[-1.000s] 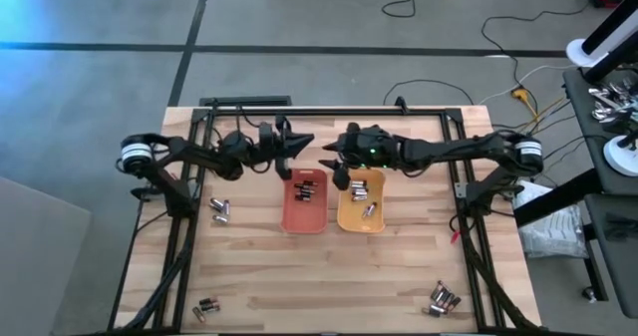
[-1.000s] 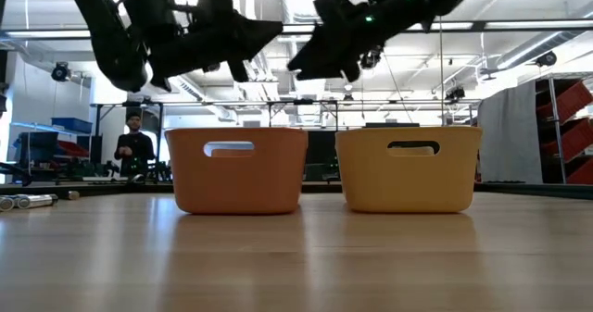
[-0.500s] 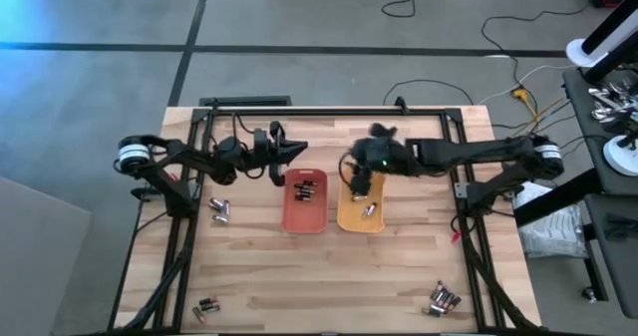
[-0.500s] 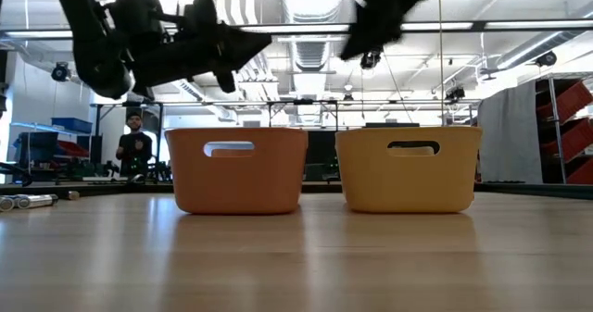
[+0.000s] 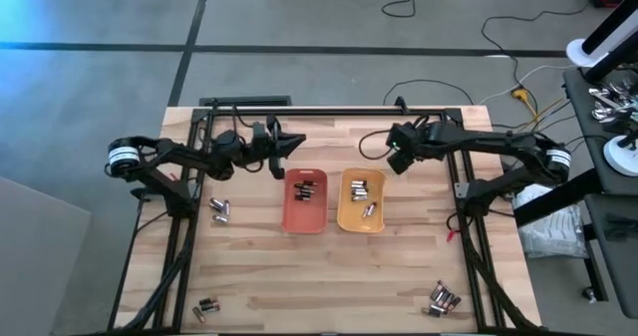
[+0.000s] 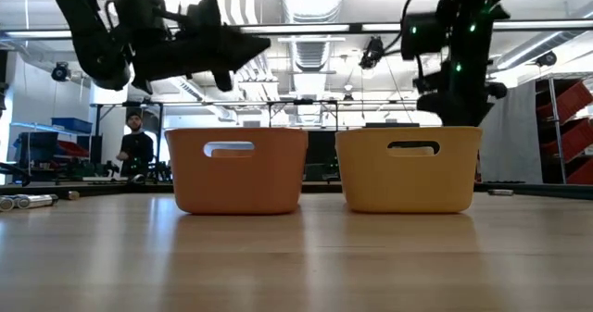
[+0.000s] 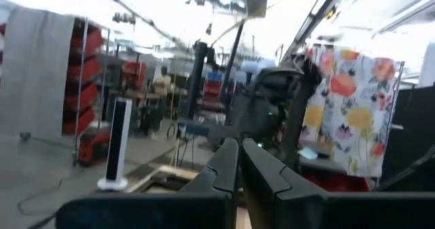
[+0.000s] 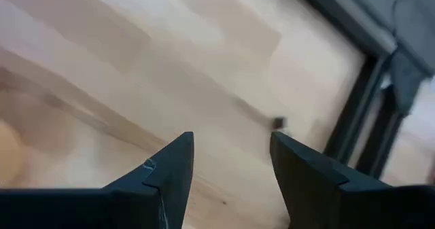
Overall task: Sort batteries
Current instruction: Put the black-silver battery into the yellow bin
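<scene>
Batteries lie in the orange tray (image 5: 305, 198) and in the yellow tray (image 5: 361, 200). Loose batteries rest on the table at the left (image 5: 220, 209), at the near left (image 5: 204, 307) and at the near right (image 5: 445, 298). My left gripper (image 5: 297, 143) hovers shut above the table, just far-left of the orange tray; its fingers (image 7: 238, 166) are pressed together with nothing between them. My right gripper (image 5: 392, 159) hangs far-right of the yellow tray, pointing down at bare wood, open (image 8: 231, 166) and holding nothing.
A dark metal frame (image 5: 329, 112) runs along the table's far edge and both sides (image 8: 357, 120). The two trays stand side by side at the middle (image 6: 236, 168), (image 6: 410, 168). A person (image 6: 135, 150) stands in the room beyond the table.
My right gripper has swung from between the two trays, over the yellow tray, toward the table's right side, and has tipped downward. My left gripper has drawn back a little toward the table's left edge.
</scene>
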`<state>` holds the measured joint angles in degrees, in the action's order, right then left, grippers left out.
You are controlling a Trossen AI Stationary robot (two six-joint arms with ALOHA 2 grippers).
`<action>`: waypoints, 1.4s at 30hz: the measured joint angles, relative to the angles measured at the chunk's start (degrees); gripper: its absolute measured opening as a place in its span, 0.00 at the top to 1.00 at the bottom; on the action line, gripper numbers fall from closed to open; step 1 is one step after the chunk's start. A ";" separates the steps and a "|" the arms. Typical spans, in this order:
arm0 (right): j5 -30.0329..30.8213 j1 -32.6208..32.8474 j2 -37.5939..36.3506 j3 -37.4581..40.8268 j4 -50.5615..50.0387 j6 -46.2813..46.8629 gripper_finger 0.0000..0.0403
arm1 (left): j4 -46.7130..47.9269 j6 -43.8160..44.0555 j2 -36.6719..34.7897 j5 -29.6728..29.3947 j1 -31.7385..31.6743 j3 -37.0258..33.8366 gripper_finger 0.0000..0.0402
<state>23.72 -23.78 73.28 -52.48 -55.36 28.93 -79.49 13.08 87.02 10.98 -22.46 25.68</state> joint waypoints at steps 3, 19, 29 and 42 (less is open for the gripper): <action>-0.36 -4.01 1.29 0.69 2.78 -1.87 0.52 | 4.40 -0.18 0.00 0.05 0.00 0.38 1.00; -6.09 -23.67 28.93 -20.05 -13.78 -16.98 0.51 | 14.95 -3.73 -0.02 3.04 -0.31 3.99 0.82; -1.24 -26.60 41.00 -26.80 -23.18 -36.65 0.33 | 19.90 -5.23 -0.02 2.83 -0.29 3.75 0.64; 5.17 -27.12 51.71 -26.39 -26.85 -49.14 0.23 | 21.47 -6.60 -0.02 0.01 -0.26 3.69 0.60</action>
<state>28.89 -50.90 124.99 -78.87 -82.21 -20.21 -58.02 6.48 87.00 10.99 -22.72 29.36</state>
